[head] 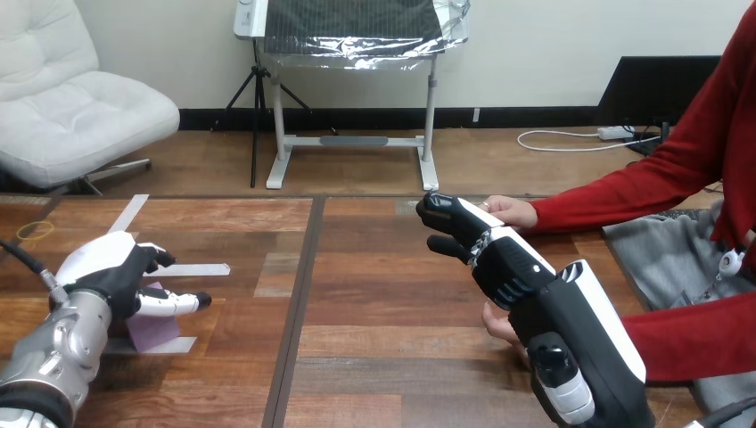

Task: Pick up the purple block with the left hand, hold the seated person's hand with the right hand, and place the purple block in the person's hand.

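Right arm fills the near corner, forearm angled up across the table (374,303). Right hand (501,260) is at the person's upper hand (513,212) and the two look to be touching. Can't tell from here whether it actually has a grip. The person's lower hand (496,323) sits just under the robot's right forearm, close or touching.

Left hand (111,272) is on the far left, palm down, loosely spread and not clamped on anything. Thumb to one side, fingers reaching out over the purple block (152,327). The block is flat on the table directly under those fingers, next to two white tape strips (192,269). Contact is unclear.

Handling guess:
- The block is small, so probably light.
- It looks rigid and matte, so probably neither slippery nor fragile.
- It sits low, so there isn't much side face to grab.

Best bet is a pinch across two opposite sides, thumb against fingers, tips down almost at the wood. A moderate squeeze should do. The main risk is nudging it sideways instead of capturing it.
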Tool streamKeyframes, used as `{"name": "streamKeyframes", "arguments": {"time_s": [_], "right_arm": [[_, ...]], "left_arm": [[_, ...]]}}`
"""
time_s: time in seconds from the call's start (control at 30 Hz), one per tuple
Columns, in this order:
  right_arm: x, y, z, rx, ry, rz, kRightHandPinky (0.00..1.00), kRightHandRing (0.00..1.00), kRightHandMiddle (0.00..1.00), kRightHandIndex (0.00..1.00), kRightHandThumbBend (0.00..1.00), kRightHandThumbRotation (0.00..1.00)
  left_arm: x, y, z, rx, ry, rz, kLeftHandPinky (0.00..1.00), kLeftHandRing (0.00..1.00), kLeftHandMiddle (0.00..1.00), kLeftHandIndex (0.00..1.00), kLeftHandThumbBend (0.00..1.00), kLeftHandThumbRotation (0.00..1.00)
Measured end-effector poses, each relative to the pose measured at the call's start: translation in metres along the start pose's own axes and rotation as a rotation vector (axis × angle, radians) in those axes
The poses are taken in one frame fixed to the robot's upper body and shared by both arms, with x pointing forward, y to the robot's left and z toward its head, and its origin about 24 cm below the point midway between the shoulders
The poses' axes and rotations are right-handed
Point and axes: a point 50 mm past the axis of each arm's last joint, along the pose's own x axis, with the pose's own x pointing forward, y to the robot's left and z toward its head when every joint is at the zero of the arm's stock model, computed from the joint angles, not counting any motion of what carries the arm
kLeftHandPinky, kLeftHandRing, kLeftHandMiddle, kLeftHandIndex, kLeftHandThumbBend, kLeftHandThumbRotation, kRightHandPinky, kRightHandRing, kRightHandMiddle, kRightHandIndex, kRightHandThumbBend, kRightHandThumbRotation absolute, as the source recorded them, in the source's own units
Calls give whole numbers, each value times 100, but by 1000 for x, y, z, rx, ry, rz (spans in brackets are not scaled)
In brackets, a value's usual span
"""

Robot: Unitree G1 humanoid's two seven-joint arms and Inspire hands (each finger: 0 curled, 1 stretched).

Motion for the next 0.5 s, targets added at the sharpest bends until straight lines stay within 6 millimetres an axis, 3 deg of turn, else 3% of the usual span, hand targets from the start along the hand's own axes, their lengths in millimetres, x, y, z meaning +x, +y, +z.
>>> {"name": "streamKeyframes", "arguments": {"time_s": [0.5], "right_arm": [[1,0,3,-3,-13,1,87,91,89,88,92,100]], "left_arm": [[0,-1,-1,2,15,-22,79,85,85,81,83,47]]}}
